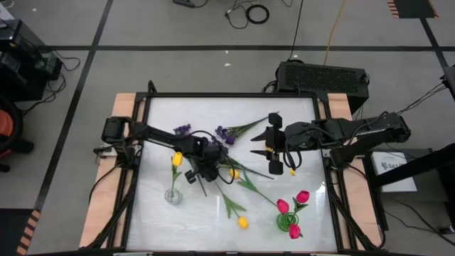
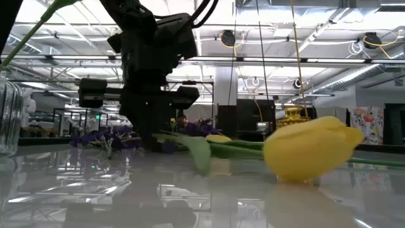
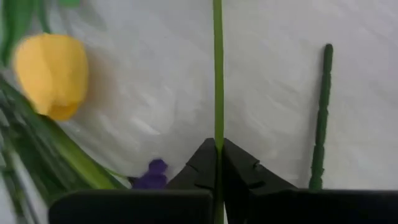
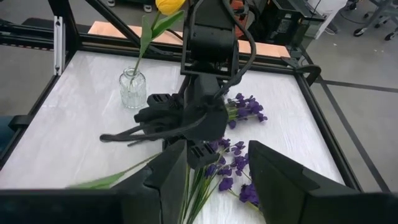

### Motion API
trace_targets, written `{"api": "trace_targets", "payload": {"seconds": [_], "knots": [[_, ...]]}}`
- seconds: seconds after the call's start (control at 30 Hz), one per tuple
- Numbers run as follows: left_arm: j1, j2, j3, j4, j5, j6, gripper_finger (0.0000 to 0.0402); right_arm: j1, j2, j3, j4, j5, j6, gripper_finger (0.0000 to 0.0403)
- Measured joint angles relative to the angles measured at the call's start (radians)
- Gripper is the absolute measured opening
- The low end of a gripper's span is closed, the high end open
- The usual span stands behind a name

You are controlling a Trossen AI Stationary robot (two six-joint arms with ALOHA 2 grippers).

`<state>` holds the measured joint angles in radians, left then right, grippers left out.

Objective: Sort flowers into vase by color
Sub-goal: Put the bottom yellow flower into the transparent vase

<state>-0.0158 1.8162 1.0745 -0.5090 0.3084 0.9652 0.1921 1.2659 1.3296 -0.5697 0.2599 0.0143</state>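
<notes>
Starting at my left side of the bench (image 1: 156,213): the clear glass vase (image 1: 173,194) stands near the front, and it already holds one yellow tulip (image 1: 177,159), so I'm treating that as the yellow vase. Just beside it, toward the middle, my left gripper (image 1: 201,173) is down low over the pile of loose flowers. In the left wrist view its fingers (image 3: 239,174) are pinched shut on a thin green stem (image 3: 217,74) running straight out ahead, with a loose yellow tulip head (image 3: 51,74) lying off to one side. I'd guess I'm holding the stem low so the bloom trails behind and I can drop the cut end into a vase neck, but I can't tell which flower this stem belongs to.

Around the middle are the purple sprigs (image 1: 226,134), still flat on the bench, plus another yellow tulip (image 1: 242,222) near the front edge.

Further right, my right gripper (image 1: 274,151) hangs above the bench with its fingers spread and nothing between them, probably just waiting clear of the pile. Front right, the green vase (image 1: 287,222) holds the pink-red tulips (image 1: 293,206), so that colour looks mostly sorted.
</notes>
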Motion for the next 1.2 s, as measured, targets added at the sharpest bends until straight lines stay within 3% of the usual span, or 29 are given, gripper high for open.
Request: {"api": "trace_targets", "payload": {"seconds": [0.23, 0.43, 0.8, 0.97, 1.2], "knots": [[0.001, -0.065, 0.002, -0.049, -0.006, -0.016, 0.0006, 0.0, 0.0, 0.0, -0.003, 0.0, 0.0, 0.0164], [0.003, -0.198, 0.007, -0.122, -0.104, -0.025, 0.0005, 0.001, 0.0, 0.0, -0.002, 0.0, 0.003, 0.0164], [0.026, -0.504, 0.007, -0.201, -0.449, -0.07, 0.0004, 0.005, 0.0, 0.0, 0.023, -0.001, 0.003, 0.0164], [0.04, -0.606, 0.007, -0.212, -0.658, -0.072, 0.0003, 0.022, 0.0, 0.0, 0.028, -0.001, 0.003, 0.0164], [0.048, -0.727, 0.035, -0.177, -0.836, -0.225, 0.0003, 0.039, 0.0, 0.0, 0.029, 0.0, 0.007, 0.0164]]}}
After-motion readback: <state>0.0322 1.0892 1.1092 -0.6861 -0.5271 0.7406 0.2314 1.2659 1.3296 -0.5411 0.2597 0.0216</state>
